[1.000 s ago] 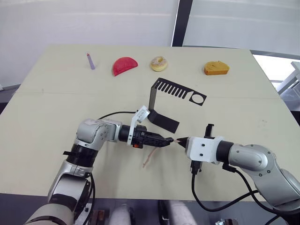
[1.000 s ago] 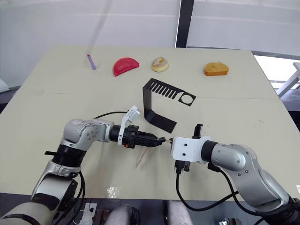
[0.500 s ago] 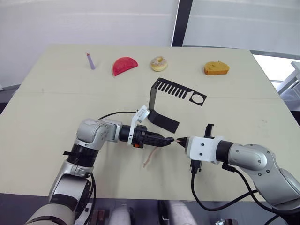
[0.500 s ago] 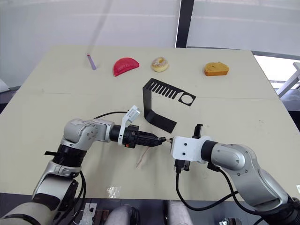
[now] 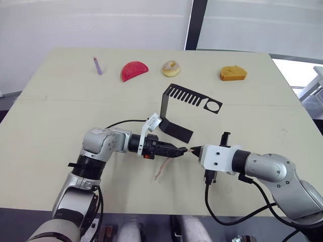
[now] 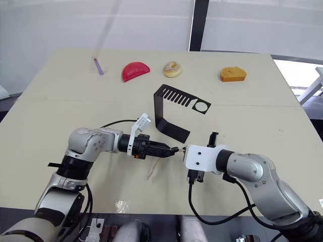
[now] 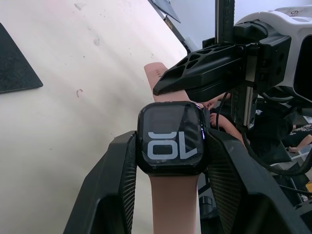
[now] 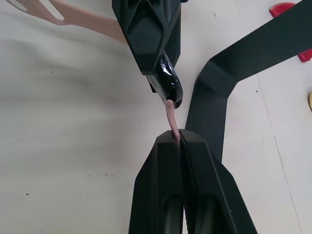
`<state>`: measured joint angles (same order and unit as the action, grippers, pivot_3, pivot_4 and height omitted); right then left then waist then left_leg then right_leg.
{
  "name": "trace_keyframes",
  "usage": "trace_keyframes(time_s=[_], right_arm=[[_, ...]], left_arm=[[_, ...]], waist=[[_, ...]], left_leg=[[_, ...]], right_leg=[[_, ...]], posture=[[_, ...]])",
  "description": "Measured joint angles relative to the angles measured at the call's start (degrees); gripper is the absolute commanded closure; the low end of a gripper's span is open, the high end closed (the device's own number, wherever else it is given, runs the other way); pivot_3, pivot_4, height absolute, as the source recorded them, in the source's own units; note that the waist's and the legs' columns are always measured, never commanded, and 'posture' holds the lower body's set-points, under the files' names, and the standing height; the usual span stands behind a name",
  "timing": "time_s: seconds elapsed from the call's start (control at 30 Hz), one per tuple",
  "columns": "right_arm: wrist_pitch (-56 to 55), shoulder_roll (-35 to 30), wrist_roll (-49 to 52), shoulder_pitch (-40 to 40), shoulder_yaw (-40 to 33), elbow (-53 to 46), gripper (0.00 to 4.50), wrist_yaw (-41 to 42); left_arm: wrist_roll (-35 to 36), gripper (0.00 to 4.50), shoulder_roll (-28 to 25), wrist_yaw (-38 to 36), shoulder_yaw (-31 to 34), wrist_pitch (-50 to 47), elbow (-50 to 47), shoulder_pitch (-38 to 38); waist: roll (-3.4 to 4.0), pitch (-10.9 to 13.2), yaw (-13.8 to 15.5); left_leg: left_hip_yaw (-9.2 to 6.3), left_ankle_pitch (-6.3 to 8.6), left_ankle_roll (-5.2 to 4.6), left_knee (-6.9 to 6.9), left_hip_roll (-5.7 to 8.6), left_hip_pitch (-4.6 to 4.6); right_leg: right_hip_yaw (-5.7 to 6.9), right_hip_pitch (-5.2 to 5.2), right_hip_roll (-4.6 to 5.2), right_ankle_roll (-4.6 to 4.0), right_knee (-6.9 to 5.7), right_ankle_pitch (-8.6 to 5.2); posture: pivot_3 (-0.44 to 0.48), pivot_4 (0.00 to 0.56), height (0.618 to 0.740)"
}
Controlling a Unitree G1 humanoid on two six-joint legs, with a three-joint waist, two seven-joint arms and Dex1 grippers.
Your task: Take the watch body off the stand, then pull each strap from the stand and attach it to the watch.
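Your left gripper (image 7: 168, 161) fingers squeeze the watch body (image 7: 171, 138), your right gripper (image 8: 181, 137) fingers pinch the soft, bendy strap (image 8: 171, 117), so hold it near its tip.

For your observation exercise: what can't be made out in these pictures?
- Second strap: whether it has locked into the watch; in the right wrist view the case hides the joint.
- Its pinched part: hidden between the right gripper fingers.
- Screen digits: the upper ones are cut off mid-screen, left wrist view.
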<state>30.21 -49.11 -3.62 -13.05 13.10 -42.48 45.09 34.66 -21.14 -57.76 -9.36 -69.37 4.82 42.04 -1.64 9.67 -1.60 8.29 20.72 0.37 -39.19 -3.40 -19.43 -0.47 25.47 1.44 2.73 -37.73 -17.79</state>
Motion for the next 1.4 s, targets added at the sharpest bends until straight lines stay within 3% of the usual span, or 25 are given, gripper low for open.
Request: trace_keyframes(time_s=[0.73, 1.4], right_arm=[[2.5, -1.5, 6.6, 6.2, -10.0, -5.9, 4.5, 0.5], [2.4, -1.1, 7.7, 4.1, -8.2, -7.0, 4.5, -0.3]], left_arm=[[0.2, 2.91, -3.8, -2.9, -0.7, 3.4, 1.5, 0.8], [0.1, 2.91, -2.6, -2.9, -1.4, 3.7, 2.9, 2.1]], waist=[[0.0, 0.0, 0.0], [0.0, 0.0, 0.0]], left_leg=[[0.0, 0.0, 0.01, 0.0, 0.0, 0.01], [-0.01, 0.0, 0.01, 0.0, 0.01, 0.0]], right_leg=[[0.0, 0.0, -0.01, 0.0, 0.0, 0.0], [0.0, 0.0, 0.0, 0.0, 0.0, 0.0]], posture=[[0.0, 0.15, 0.737], [0.0, 0.15, 0.737]])
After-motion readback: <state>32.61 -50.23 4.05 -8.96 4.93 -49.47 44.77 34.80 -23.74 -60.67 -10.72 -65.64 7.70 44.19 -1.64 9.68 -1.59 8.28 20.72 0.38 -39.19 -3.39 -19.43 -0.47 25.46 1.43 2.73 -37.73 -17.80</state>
